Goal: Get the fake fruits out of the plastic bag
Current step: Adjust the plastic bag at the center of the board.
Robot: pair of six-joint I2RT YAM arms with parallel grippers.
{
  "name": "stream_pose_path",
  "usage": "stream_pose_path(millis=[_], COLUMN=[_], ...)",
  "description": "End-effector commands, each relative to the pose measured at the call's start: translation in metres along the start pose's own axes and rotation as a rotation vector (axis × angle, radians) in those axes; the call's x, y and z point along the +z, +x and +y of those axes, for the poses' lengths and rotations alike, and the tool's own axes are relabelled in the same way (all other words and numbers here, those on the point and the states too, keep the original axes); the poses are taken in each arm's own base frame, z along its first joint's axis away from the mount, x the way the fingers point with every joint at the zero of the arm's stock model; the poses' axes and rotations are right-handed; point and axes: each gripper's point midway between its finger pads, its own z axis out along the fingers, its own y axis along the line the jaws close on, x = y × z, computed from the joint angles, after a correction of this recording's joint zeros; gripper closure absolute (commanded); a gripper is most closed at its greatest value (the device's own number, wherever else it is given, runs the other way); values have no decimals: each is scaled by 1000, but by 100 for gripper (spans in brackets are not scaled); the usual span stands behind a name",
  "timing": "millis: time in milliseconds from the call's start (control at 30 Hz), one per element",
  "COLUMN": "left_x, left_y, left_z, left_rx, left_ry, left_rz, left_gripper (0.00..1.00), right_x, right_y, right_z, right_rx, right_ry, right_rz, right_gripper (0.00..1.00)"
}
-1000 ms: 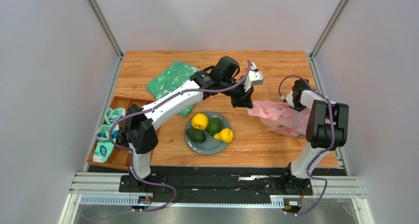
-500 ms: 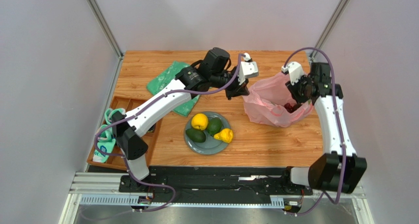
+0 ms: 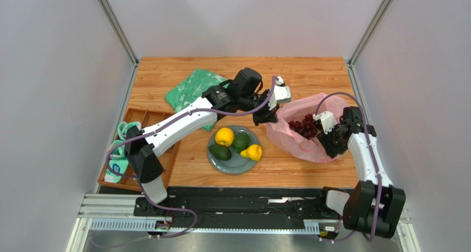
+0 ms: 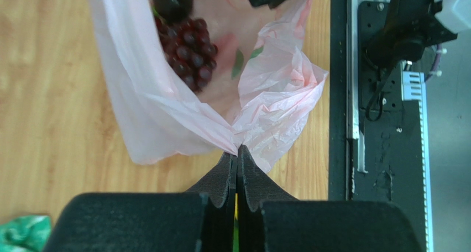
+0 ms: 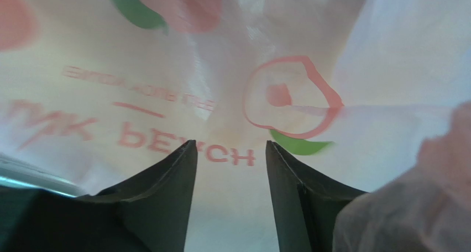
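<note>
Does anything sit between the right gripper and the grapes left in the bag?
No: the right gripper is inside the open pink plastic bag, jaws open; the grape bunch lies inside the bag.

Bright, even, soft light with faint shadows; the right wrist view of the plastic bag (image 5: 232, 97) is blurred, the others sharp.

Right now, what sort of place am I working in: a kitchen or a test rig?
Probably a lab test cell: plain grey wall panels on metal posts enclose the wooden table, and a black mounting rail runs along its near edge.
</note>
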Motion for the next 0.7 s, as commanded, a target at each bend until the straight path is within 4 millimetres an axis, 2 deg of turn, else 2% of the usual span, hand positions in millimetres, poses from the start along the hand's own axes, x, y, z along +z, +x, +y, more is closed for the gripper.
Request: stream_pose_path(millis=[0,67,133,367,467,500,567,667], left_x=[10,11,14,22,23,23,24,24], left_y=[-1,-2,-1,-1,-1,-1,0,1], left_z=[-12,-13,-12,-12,-12,-13,-14,-15], left_rx=[-27,-27,-29,-49,-43,-43,-38,-39], left_ry=[55,66,67,89,97,103,109,114], left_rz=[-21,-25,-22,-28,-31,-31,-32,-32], left_gripper=[100,100,100,100,100,100,100,100], right_x=[-41,-52,-53,-34,-25,-29,-21,-15], right_y=[-48,-65,-75,-92,-104,-116,-124,-141], right_z=[0,6,6,-6,-21,-31,-39,-65], right_rx=[-71,-102,-124,-268,-301,-312,-280,-193], right_ry=[5,-42,-57,-77,-59,-31,-42,3], right_rz=[-238,-311,-353,-363,-358,-378,-369,-356], right_gripper=[44,40,36,32,32,32,32,34])
